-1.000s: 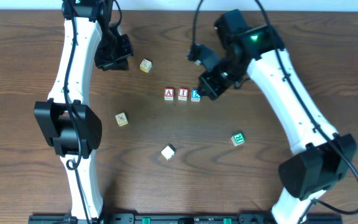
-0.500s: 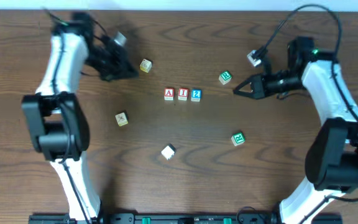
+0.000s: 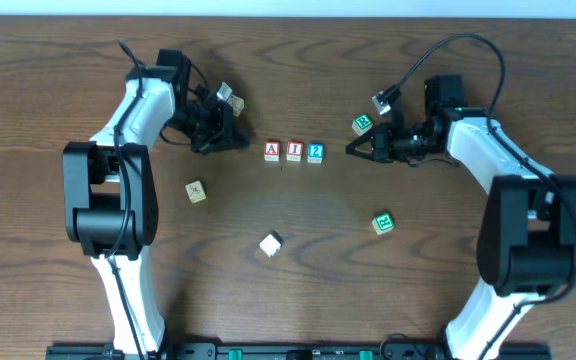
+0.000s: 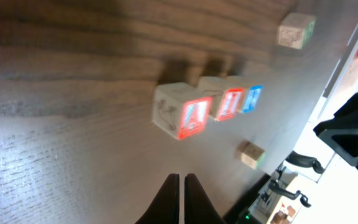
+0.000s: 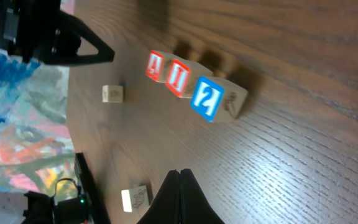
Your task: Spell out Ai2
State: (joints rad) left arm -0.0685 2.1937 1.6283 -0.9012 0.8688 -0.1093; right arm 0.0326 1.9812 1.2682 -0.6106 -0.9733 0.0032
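Three lettered blocks sit in a tight row near the middle of the dark wooden surface [image 3: 288,300]. In the overhead view they read in order: the A block [image 3: 273,151], the I block [image 3: 295,151] and the 2 block [image 3: 315,152], with white letters on red on the first two and a white numeral on blue on the third. They stand close against one another, printed faces up. The left hand [image 3: 241,143] lies low at the A end of the row, pointing toward it but clear of it. Its fingers are pressed together with only a thin slit between the tips, and it holds nothing. The right hand [image 3: 352,150] points at the 2 block from the opposite end, near but not touching, its fingers likewise closed and empty. A green-marked cube [image 3: 362,124] rests just beside the right hand, and a second green-marked cube [image 3: 383,222] lies farther toward the front. A yellow-marked cube [image 3: 197,191] and a plain white cube [image 3: 271,244] lie well apart from the row.
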